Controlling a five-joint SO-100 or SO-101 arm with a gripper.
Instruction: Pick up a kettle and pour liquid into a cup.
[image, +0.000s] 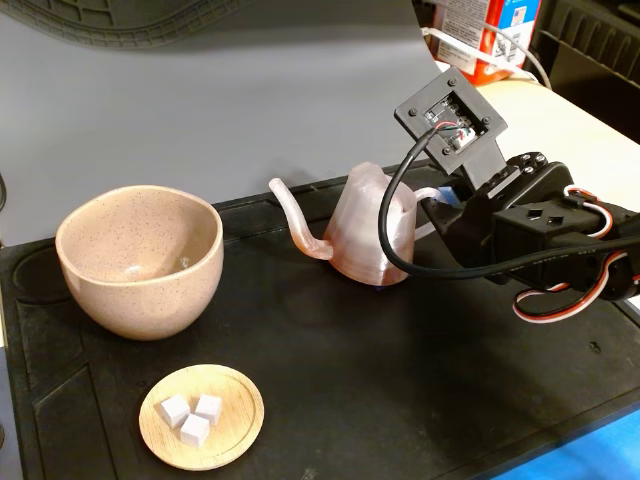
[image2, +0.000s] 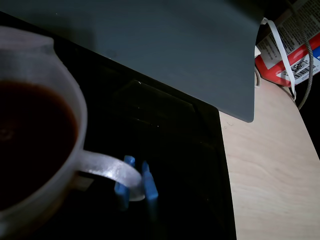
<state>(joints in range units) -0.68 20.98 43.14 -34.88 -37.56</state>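
Note:
The kettle (image: 368, 228), translucent pinkish and ribbed, stands upright on the black mat with its thin spout curving left toward the cup (image: 138, 260). The beige speckled cup sits apart at the mat's left. From the right, my gripper (image: 430, 200) reaches the kettle's loop handle. Up close in the wrist view, the kettle (image2: 75, 100) holds dark reddish-brown liquid (image2: 30, 140). There the blue fingertips (image2: 122, 186) of my gripper (image2: 135, 186) sit on either side of the handle (image2: 107, 167), closed against it.
A small wooden dish (image: 235, 435) with three white cubes (image: 192, 415) lies at the mat's front left. The black mat (image: 400, 400) sits on a light wooden table (image2: 270, 180). A grey board (image: 250, 90) stands behind, and a red-and-white carton (image: 490, 35) is at the back right.

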